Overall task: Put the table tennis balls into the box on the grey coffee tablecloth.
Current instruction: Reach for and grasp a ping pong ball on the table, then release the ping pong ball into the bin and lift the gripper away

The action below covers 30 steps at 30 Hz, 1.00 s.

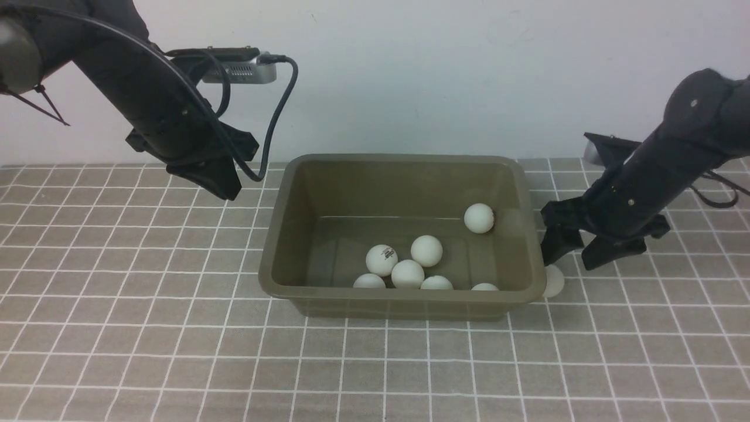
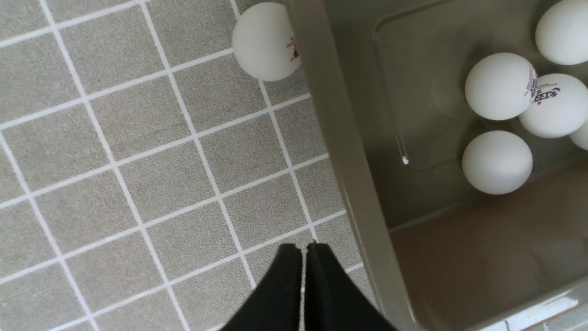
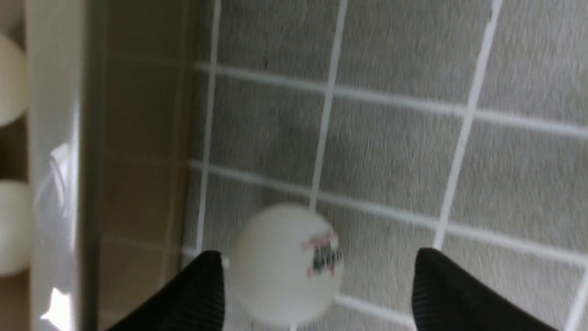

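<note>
Balls [image 1: 408, 274] lie in the box [image 1: 404, 310] (seven visible), another ball [image 1: 553, 281] right of it.

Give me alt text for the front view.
An olive-brown box holding seven white balls sits on grey gridded cloth; the right arm's open jaws are near another ball outside, beside the box.
</note>
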Motion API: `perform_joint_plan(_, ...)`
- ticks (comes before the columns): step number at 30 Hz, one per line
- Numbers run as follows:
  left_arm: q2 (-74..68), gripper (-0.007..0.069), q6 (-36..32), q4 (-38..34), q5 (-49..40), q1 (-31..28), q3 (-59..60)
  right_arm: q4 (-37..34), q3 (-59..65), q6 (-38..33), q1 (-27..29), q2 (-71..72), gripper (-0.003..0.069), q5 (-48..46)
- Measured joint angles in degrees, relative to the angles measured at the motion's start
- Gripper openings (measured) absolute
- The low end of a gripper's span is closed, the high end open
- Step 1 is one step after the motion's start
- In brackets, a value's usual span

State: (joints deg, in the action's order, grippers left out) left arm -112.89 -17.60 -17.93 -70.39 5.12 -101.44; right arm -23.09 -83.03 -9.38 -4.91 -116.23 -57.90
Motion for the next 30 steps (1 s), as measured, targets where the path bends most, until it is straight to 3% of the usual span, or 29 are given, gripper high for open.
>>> perform_joint_plan(8,0.00,-0.0005,0.00,0.13,0.00,0.00,0.00,-0.14,0.00,0.48,-0.71,-4.01,0.0513,2.17)
perform_joint_plan(11,0.00,-0.0005,0.13,0.58,0.00,0.00,0.00,1.85,-0.06,2.30,-0.71,-4.20,0.0435,2.30)
perform_joint_plan(13,0.00,-0.0005,0.18,0.62,0.00,0.00,0.00,4.35,-0.06,3.86,-0.71,-4.26,0.0337,1.82)
perform_joint_plan(19,0.00,-0.0005,0.18,0.84,0.00,0.00,0.00,10.98,-0.99,8.01,1.48,-0.29,0.0351,-3.50)
perform_joint_plan(25,0.00,-0.0005,0.18,0.76,0.00,0.00,0.00,2.83,-2.25,4.00,-0.76,9.92,0.0351,-2.43)
perform_joint_plan(30,0.00,-0.0005,0.18,0.20,0.00,0.00,0.00,-2.78,-2.81,-2.31,-10.15,9.28,0.0351,3.17)
